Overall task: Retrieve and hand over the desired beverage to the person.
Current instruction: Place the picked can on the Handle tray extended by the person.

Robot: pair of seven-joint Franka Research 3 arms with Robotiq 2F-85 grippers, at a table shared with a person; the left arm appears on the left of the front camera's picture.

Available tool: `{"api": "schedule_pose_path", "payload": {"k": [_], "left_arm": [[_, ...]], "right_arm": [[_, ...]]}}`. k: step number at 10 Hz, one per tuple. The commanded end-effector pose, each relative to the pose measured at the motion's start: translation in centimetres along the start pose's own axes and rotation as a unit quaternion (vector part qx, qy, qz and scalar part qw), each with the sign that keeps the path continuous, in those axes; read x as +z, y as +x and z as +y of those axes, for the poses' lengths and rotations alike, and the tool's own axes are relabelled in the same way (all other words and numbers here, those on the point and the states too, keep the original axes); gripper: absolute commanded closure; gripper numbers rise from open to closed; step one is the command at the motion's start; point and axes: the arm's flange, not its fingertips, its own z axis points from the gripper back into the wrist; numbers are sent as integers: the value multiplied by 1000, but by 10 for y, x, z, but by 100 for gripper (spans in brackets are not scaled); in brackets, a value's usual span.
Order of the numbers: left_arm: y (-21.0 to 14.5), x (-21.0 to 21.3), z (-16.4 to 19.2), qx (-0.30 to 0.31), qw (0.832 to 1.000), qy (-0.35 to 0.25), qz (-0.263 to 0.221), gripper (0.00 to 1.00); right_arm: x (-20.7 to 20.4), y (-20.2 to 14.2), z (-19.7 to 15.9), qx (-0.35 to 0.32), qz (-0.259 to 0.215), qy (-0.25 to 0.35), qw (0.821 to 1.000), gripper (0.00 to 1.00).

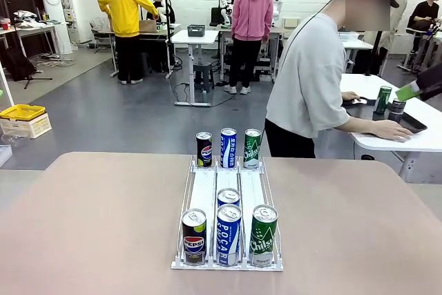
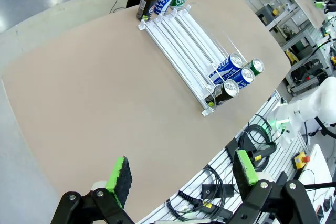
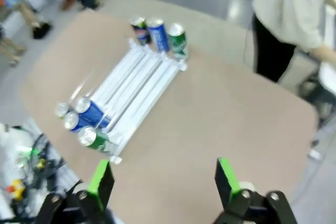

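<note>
I am holding the left gripper (image 2: 181, 174) and right gripper (image 3: 165, 179) spread above the surface (image 1: 83, 219); 7 cans are waiting in the rack (image 1: 205, 195), and I am awaiting a choice from the person (image 1: 311, 88), who is turned aside.

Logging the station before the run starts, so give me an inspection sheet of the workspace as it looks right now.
Surface: brown table, bare around the rack.
Job's things: white three-lane rack; near end holds Pepsi can, two Pocari cans, Chilsung can; three more cans stand at the far end. The person leans over a side table, turned away.
Clutter: nothing seen on the table.
Grippers: left tool open, holding nothing; right tool open, holding nothing.
Cables: black bundle below the table edge.
Surroundings: other people at far benches, yellow bin on the floor.
</note>
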Motion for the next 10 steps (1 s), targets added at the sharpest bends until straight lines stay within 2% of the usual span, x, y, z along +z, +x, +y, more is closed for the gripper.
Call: {"api": "schedule_pose_path", "payload": {"k": [1,4,7,8,10], "left_arm": [[-1,0,0,-4,1000,-1,2,0],[-1,0,0,-4,1000,-1,2,0],[-1,0,0,-4,1000,-1,2,0],[-1,0,0,-4,1000,-1,2,0],[-1,0,0,-4,1000,-1,2,0]], "right_arm": [[-20,-16,-16,-7,5,70,998,0],[-22,-43,-28,-30,2,72,997,0],[-21,-55,-20,-11,12,63,998,0],[-17,-43,-30,-36,11,65,997,0],[-17,-43,-30,-36,11,65,997,0]]}}
